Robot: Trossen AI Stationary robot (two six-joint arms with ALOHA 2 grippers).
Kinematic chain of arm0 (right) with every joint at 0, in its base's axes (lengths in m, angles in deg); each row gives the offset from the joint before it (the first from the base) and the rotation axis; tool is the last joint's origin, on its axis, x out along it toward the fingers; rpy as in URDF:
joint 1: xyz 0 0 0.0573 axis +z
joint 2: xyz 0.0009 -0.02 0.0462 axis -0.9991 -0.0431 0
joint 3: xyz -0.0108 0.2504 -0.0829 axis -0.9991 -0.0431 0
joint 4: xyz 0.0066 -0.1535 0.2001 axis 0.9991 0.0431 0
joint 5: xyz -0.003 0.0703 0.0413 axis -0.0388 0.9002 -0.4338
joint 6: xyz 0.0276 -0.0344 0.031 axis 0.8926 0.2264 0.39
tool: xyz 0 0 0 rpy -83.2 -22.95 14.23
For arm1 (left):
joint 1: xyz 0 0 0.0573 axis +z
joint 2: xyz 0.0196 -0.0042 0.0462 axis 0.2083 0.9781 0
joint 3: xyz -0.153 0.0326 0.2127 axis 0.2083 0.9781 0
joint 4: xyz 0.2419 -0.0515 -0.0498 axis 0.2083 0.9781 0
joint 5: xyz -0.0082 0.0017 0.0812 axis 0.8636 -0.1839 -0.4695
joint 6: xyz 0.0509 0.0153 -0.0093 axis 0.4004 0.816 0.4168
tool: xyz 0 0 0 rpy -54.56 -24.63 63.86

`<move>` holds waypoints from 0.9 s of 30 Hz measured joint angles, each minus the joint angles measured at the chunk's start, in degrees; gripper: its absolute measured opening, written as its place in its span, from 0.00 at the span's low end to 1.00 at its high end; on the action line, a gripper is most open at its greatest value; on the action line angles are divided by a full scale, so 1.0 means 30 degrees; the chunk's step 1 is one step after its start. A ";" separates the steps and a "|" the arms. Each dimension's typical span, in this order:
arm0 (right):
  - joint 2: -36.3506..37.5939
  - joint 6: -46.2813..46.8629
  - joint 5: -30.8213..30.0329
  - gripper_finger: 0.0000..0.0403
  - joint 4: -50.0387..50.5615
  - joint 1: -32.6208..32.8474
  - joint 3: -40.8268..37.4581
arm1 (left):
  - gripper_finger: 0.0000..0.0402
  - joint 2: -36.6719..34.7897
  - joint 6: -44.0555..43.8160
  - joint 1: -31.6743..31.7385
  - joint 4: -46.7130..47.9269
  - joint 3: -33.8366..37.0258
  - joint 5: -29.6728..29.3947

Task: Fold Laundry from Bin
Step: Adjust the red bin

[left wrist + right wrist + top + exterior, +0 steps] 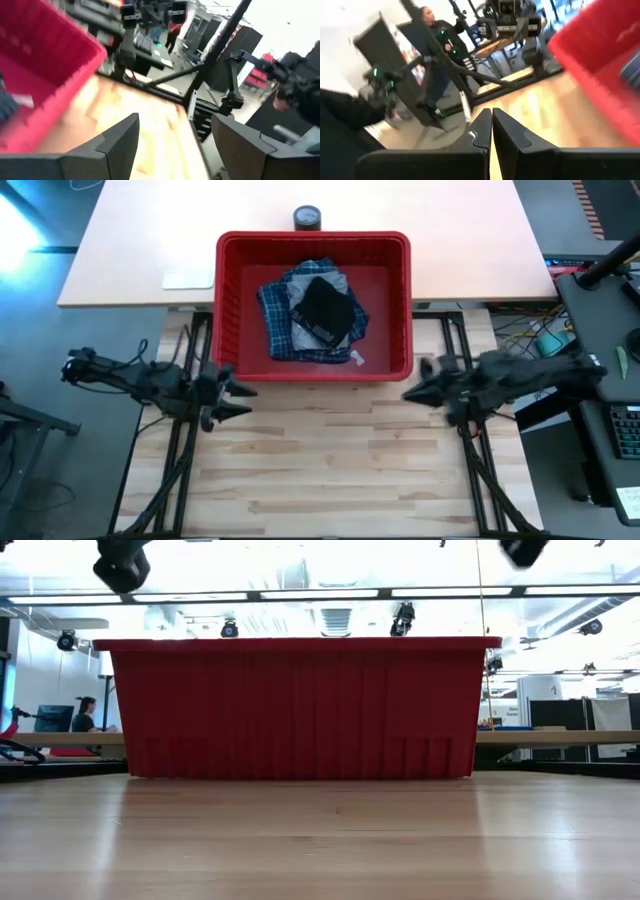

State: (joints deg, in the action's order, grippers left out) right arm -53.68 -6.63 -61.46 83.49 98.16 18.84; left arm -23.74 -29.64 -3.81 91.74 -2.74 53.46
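Overhead looks down, low faces level; both share the bin (230,300).

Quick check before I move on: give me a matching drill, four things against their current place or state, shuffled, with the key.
Things:
1. left gripper
2. right gripper
3. black garment
4. bin

Places or states:
A. on top of the pile inside the tub
B. jaws shut, over the table past the bin's right front corner
C. red, at the far side of the wooden table
D. jaws open, empty, past the bin's left front corner

Pairs: 1-D, 2-B, 3-A, 4-C
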 joint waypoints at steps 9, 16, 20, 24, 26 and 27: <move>-0.4466 0.5593 -0.0598 0.02 -0.7817 -0.1121 -0.0256 | 0.58 0.2545 -0.4538 -0.0029 -0.0859 -0.0631 0.0761; -0.6931 0.3081 -0.6151 0.02 0.4203 -0.1502 0.6591 | 0.58 0.4614 -0.1957 0.0307 0.0737 -0.3640 0.0055; -0.8737 0.4474 -1.1955 0.02 1.1430 -0.1594 1.1040 | 0.58 0.5496 -0.1406 0.0935 0.7082 -0.7172 -0.5537; -1.0138 0.6753 -1.5074 0.02 1.7296 -0.2382 1.4800 | 0.58 0.6413 -0.5175 0.1595 1.4903 -1.1024 -1.2727; -1.0821 0.7792 -1.5093 0.02 2.0167 -0.3384 1.6231 | 0.58 0.6801 -0.9198 0.2313 1.9929 -1.2768 -1.4470; -1.1137 0.8233 -1.4797 0.03 2.1170 -0.3916 1.6790 | 0.58 0.6990 -1.0590 0.2829 2.1993 -1.3489 -1.4559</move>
State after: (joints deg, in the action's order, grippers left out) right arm -87.09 18.07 -105.85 147.00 86.42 69.21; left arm -2.77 -61.41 4.68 157.72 -43.21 9.78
